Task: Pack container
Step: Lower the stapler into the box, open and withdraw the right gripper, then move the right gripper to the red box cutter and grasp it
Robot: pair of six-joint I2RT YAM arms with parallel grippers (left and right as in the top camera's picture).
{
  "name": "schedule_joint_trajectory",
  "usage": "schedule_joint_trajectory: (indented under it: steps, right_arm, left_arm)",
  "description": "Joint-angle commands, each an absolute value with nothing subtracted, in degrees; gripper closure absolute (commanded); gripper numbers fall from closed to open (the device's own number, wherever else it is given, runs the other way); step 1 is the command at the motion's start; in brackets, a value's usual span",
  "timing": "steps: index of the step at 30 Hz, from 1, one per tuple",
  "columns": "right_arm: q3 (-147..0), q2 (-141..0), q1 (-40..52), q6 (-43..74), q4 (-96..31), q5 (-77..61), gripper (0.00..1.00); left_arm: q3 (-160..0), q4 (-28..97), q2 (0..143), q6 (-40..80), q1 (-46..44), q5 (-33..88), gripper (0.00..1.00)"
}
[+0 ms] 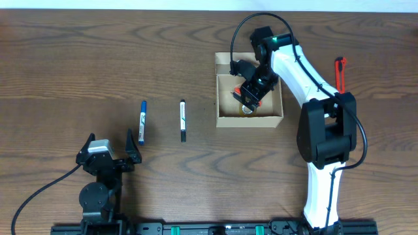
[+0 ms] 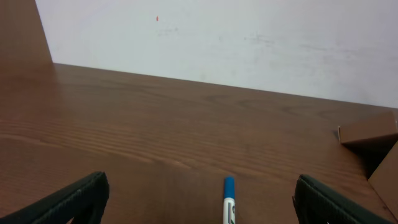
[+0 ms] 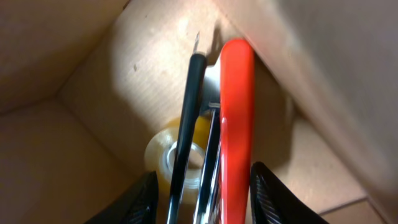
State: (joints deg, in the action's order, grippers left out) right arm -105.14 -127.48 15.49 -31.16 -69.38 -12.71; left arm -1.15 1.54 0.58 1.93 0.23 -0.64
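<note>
Looking down from overhead, you find the container (image 1: 225, 121) right of centre on the table (image 1: 78, 65): a plain tan-brown cardboard box, unmarked, standing open with its flap lid (image 1: 227, 62) folded back on the far side. A tape roll (image 1: 248, 110) lies on its floor, close to the near wall.

Your right gripper (image 1: 251, 94) is down inside the box. Its wrist camera shows the jaws partly apart, with a red tool and separate black-handled tools (image 3: 236, 112) running between them and over the tape roll. You cannot tell whether the fingers (image 3: 273, 199) press on the tools. Cardboard walls stand close on both sides there, so room around the fingers is tight.

Your left gripper (image 1: 111, 142) sits near the table's front edge, jaws fully spread and holding nothing.

A blue pen (image 1: 142, 122) lies just ahead of it, and a black pen (image 1: 183, 121) lies apart to the right. A strip of bare wood separates the black pen from the box's left wall. A red item (image 1: 339, 72) rests on the table beyond the right arm, well apart from the box.
</note>
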Motion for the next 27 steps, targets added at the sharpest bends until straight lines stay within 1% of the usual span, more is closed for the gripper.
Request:
schedule_joint_trajectory:
  steps: [1, 4, 6, 8, 10, 11, 12, 13, 15, 16, 24, 27]
  right_arm:
    - [-111.1, -127.6, 15.6, -30.2, -71.6, -12.9, 0.64]
    - [-119.5, -127.6, 15.4, -29.6, -76.0, -12.9, 0.64]
    - [-127.4, -127.6, 15.0, -28.8, -79.7, -12.4, 0.62]
    - [-134.8, -127.6, 14.7, -26.8, -82.6, -9.0, 0.5]
    - [-142.8, -127.6, 14.2, -23.6, -85.2, -2.0, 0.37]
    - [-146.1, -127.6, 13.8, -22.2, -86.0, 1.7, 0.2]
    - [-149.2, -127.5, 13.3, -20.9, -86.6, 5.1, 0.09]
    - [-152.0, -127.4, 12.4, -19.7, -86.8, 8.3, 0.06]
    - [-155.6, -127.2, 10.3, -18.5, -86.8, 11.8, 0.01]
    - [-156.8, -127.2, 8.7, -17.7, -86.8, 13.2, 0.01]
    - [-157.3, -127.2, -5.2, -13.3, -85.9, 15.4, 0.01]
    - [-156.8, -127.7, -10.0, -13.4, -82.8, 12.3, 0.01]
  left_arm:
    - [-0.3, 4.3, 0.2, 2.6, 0.4, -1.5, 0.05]
    - [-0.3, 4.3, 0.2, 2.5, 0.4, -1.5, 0.05]
    - [-0.3, 4.3, 0.2, 2.6, 0.4, -1.5, 0.05]
    - [-0.3, 4.3, 0.2, 2.6, 0.4, -1.5, 0.05]
    - [-0.3, 4.3, 0.2, 2.5, 0.4, -1.5, 0.05]
    - [-0.3, 4.3, 0.2, 2.6, 0.4, -1.5, 0.05]
    - [-0.3, 4.3, 0.2, 2.6, 0.4, -1.5, 0.05]
    - [-0.3, 4.3, 0.2, 2.6, 0.4, -1.5, 0.05]
    - [-0.3, 4.3, 0.2, 2.6, 0.4, -1.5, 0.05]
    - [-0.3, 4.3, 0.2, 2.6, 0.4, -1.5, 0.05]
    - [-0.3, 4.3, 0.2, 2.6, 0.4, -1.5, 0.05]
    - [-0.3, 4.3, 0.2, 2.5, 0.4, -1.5, 0.05]
